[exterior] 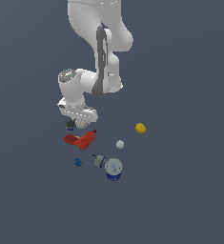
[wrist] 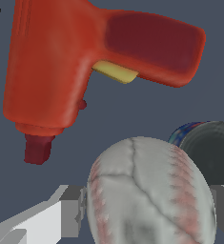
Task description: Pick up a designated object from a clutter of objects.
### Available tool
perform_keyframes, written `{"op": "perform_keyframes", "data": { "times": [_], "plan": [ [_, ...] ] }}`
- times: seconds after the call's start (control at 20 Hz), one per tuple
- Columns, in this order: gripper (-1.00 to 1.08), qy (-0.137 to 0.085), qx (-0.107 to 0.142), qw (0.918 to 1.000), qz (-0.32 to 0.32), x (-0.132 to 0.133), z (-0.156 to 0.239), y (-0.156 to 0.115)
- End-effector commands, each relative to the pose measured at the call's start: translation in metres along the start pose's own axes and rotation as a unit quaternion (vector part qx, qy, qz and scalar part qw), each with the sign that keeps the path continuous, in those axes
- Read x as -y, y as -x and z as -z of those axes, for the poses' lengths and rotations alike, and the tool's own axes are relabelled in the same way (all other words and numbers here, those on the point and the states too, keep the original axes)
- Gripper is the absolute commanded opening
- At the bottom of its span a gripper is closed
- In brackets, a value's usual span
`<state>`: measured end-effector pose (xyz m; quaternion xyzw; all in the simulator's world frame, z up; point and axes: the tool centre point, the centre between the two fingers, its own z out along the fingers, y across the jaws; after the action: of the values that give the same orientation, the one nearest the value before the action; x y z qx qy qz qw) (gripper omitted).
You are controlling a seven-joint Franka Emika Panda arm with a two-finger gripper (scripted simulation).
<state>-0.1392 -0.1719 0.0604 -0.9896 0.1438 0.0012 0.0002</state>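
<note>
The white baseball with red stitching sits between my fingers, filling the near part of the wrist view. My gripper is low over the clutter and its jaws press the ball on both sides; one finger touches the ball's side, and the other shows at the wrist picture's edge. The dark round piece lies right beside the ball. The red tool shape lies just in front.
A yellow ball lies toward the exterior view's right. A tiny white ball, a blue-and-white can, a small grey item and a small blue knob lie nearer the camera.
</note>
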Motion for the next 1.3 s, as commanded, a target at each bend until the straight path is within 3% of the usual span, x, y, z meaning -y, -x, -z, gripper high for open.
{"op": "perform_keyframes", "data": {
  "times": [0.0, 0.4, 1.25],
  "plan": [
    [-1.0, 0.0, -0.001, 1.0, 0.0, -0.001, 0.01, -0.003],
    [-1.0, 0.001, -0.001, 1.0, -0.001, -0.007, 0.059, -0.015],
    [-1.0, 0.002, -0.001, 1.0, -0.001, -0.023, 0.21, -0.055]
  ]
}}
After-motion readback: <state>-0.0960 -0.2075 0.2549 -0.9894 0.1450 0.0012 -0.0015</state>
